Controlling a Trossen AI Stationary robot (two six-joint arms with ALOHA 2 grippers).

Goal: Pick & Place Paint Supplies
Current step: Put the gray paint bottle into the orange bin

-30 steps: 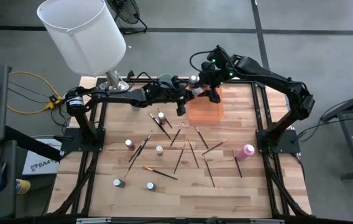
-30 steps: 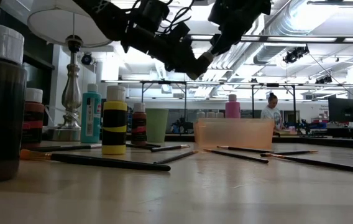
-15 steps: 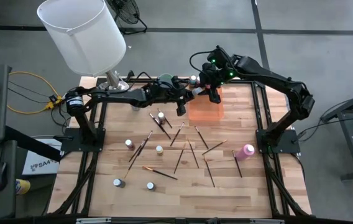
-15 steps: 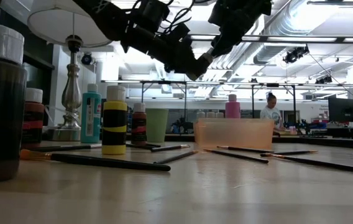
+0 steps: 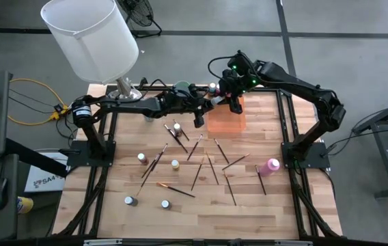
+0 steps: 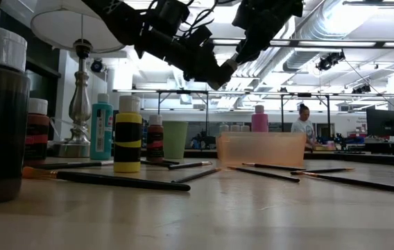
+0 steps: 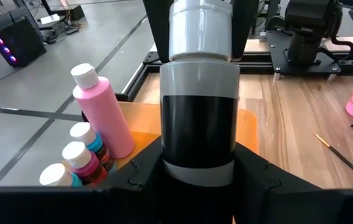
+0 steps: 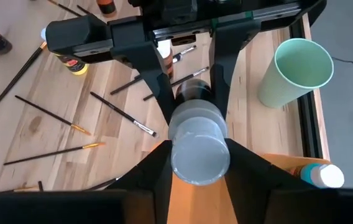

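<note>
— Black bottle (image 7: 198, 127), pale cap: gripped by left hand (image 5: 208, 103) and right hand (image 5: 227, 98) together?
— Yes, both clenched on it, above orange bin (image 5: 226, 121) near tabletop's (image 5: 201, 212) far edge.

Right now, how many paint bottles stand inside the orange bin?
4: a tall pink bottle and, beside it, three small bottles. The black bottle hides part of the orange bin; more may be there.

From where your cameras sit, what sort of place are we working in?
Probably a robotics lab or workshop in an open industrial hall: exposed ceiling ducts, a bare concrete floor around the framed wooden table, and workbenches with a person behind.
</note>
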